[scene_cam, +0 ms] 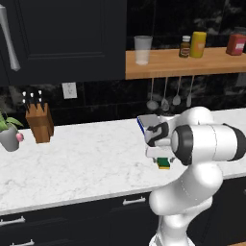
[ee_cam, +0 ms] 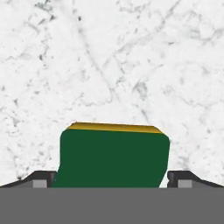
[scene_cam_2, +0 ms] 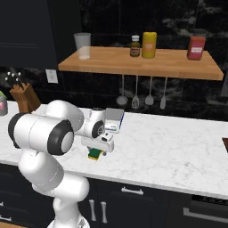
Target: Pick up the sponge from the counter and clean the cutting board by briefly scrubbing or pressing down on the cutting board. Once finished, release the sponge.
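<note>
The sponge [ee_cam: 113,157], dark green on top with a yellow layer beneath, lies flat on the white marble counter [ee_cam: 131,65]. My gripper [ee_cam: 112,178] hangs straight over it, open. One fingertip [ee_cam: 41,178] stands off the sponge's left end and the other off its right end, with a thin gap on each side. From the base, the sponge [scene_cam: 165,164] [scene_cam_2: 95,154] peeks out under the gripper [scene_cam: 162,157] [scene_cam_2: 97,148] near the counter's [scene_cam: 86,158] front edge. A dark reddish-brown sliver of the cutting board [scene_cam_2: 225,144] shows at the far right edge.
A blue, grey-topped scale [scene_cam: 145,124] [scene_cam_2: 114,119] sits just behind the hand. A knife block [scene_cam: 39,123] and a potted plant [scene_cam: 8,133] stand at the left. The wooden shelf [scene_cam_2: 142,62] above carries a glass and bottles, and utensils [scene_cam_2: 136,95] hang below it.
</note>
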Motion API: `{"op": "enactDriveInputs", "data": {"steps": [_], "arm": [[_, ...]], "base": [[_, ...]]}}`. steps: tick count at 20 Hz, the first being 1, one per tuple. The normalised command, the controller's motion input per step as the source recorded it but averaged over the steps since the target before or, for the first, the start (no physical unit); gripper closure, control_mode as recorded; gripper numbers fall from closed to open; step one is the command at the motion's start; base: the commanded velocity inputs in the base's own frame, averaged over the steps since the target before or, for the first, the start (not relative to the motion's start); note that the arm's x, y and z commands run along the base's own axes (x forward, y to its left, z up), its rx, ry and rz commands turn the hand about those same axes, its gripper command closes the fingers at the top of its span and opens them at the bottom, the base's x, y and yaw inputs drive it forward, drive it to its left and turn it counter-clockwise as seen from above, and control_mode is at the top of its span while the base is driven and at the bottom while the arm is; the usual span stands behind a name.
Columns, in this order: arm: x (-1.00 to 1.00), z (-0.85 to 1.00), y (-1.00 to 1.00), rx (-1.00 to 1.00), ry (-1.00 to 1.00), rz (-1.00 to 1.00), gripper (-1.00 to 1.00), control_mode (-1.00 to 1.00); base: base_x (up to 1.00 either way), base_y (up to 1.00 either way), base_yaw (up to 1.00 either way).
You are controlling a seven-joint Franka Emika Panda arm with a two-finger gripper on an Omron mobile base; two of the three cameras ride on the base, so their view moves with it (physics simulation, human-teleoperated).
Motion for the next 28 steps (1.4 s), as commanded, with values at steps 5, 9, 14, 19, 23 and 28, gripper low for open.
{"op": "enactDriveInputs", "data": {"steps": [5,9,14,19,23,28], "arm": [[0.01,-0.27,0.07,0.00,0.05,0.00,1.00,-1.00],[-0.26,-0.23,0.00,0.00,0.01,-0.03,1.00,-1.00],[-0.26,-0.17,-0.06,0.00,0.04,-0.04,1.00,-1.00],[-0.12,0.88,-0.18,0.00,0.26,-0.11,1.00,-1.00],[-0.54,1.00,-0.27,0.01,0.19,-0.12,1.00,-1.00],[-0.67,1.00,-0.21,0.00,0.18,-0.04,1.00,-1.00]], "base": [[0.00,0.00,0.00],[0.00,0.00,0.00],[0.00,0.00,0.00],[0.00,0.00,0.00],[0.00,0.00,0.00],[0.00,0.00,0.00]]}}
